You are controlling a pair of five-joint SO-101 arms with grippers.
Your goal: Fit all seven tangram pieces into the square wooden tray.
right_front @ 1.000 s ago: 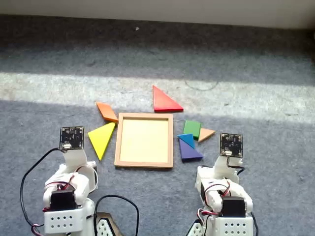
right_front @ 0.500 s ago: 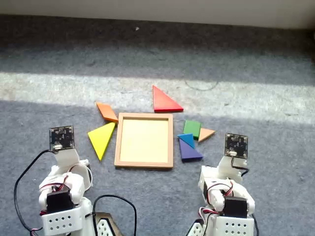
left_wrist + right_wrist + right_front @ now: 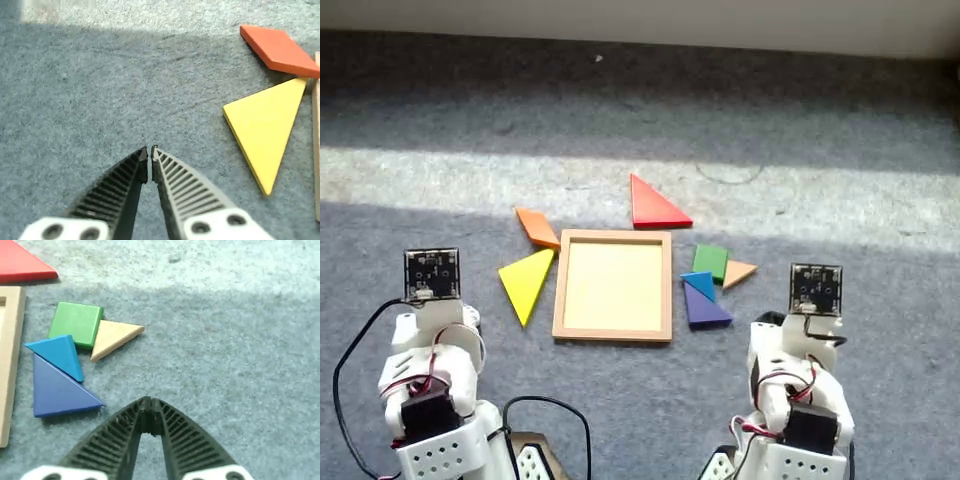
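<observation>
Crossing the grey carpet (image 3: 840,300), a sunlit band (image 3: 440,175) lies just beyond the tray (image 3: 560,290); we log it mid-carpet, pieces (image 3: 654,205) loose around it. Left gripper (image 3: 149,150) and right gripper (image 3: 150,414) pinched shut, empty.

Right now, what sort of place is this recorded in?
Likely an indoor hobby or lab bench: grey carpet for a surface, sunlight across it, a wooden tray with coloured puzzle pieces around it.

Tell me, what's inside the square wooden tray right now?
Nothing yet. The tray has a bare, pale wooden floor, and nothing covers it, so the whole inside shows. The yellow triangle and the red triangle lie outside it on the carpet.
</observation>
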